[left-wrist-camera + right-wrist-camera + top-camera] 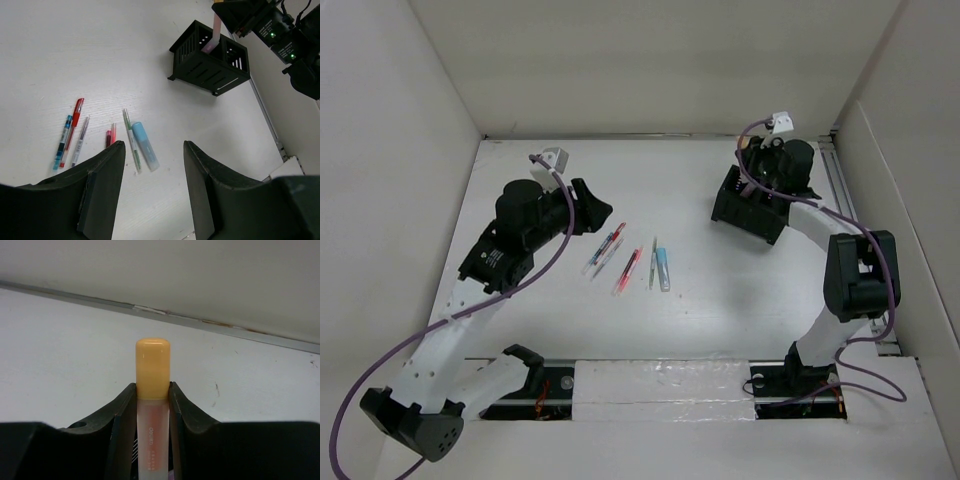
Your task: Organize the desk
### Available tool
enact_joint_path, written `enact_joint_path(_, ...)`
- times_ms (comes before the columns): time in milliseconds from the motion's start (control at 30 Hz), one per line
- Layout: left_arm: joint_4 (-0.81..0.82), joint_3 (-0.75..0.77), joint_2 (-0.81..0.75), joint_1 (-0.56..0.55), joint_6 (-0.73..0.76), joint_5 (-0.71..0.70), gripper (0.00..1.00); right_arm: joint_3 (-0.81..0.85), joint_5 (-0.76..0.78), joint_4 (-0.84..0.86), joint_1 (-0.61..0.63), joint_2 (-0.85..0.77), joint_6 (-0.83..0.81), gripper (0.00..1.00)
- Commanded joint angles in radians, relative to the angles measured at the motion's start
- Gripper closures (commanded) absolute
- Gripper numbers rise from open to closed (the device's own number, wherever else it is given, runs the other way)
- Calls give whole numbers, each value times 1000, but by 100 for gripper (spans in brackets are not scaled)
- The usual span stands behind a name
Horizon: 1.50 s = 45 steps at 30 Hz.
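The white desk (720, 300) holds several pens in a loose row at its middle: a red and a blue pen (605, 248), a pink-red pen (627, 270), a green pen (653, 262) and a blue highlighter (663, 271). My left gripper (595, 215) is open and empty, raised above and left of them; the left wrist view shows the blue highlighter (145, 145) and green pen (131, 140) between its open fingers (107, 170). My right gripper (152, 387) is shut on an orange-capped highlighter (152, 370), held upright over the black compartmented box (750, 207); its lower end is inside a compartment (212, 37).
White panel walls (400, 150) border the desk on the left, back and right. A metal rail (840, 185) runs along the right side by the box. The arm bases stand at the near edge (650, 385).
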Motion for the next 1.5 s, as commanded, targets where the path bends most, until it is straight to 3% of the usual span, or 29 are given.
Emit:
enact_joint_path(0,45,34,10,-3,-4,-2,54,-21,-33,109,-2,1,17,93)
enact_joint_path(67,34,45,14,-3,2,-6,54,-67,-21,131,7,-16,21,80)
enact_joint_path(233,43,39,-7,-3,1,-15,53,-135,22,122,16,-95,21,62)
enact_joint_path(367,48,51,-22,-3,11,-32,53,-144,37,63,16,-166,-2,39)
enact_joint_path(467,54,51,-35,-3,14,-47,51,-130,40,-5,25,-235,-56,33)
enact_joint_path(533,46,62,-32,-3,14,-54,51,-112,26,-46,62,-267,-95,37)
enact_joint_path(600,40,80,-25,-3,19,-58,51,-110,31,-140,100,-327,-136,73)
enact_joint_path(667,34,80,-36,-3,16,-93,51,-168,98,-241,238,-397,-179,100)
enact_joint_path(800,17,73,-47,-3,10,-112,50,-238,158,-309,378,-392,-160,100)
enact_joint_path(833,5,73,-50,-3,7,-115,50,-253,170,-320,408,-379,-150,92)
enact_joint_path(867,0,71,-59,-3,5,-115,50,-252,181,-346,462,-367,-143,69)
enact_joint_path(900,-1,62,-64,-3,4,-117,50,-250,192,-361,488,-330,-128,55)
enact_joint_path(967,-6,51,-79,-3,-5,-123,50,-224,206,-407,537,-297,-114,36)
enact_joint_path(1133,-29,39,-88,-3,-9,-124,50,-167,295,-467,675,-154,-83,33)
enact_joint_path(1467,-56,10,-122,-3,-7,-121,50,-112,336,-449,677,24,-32,39)
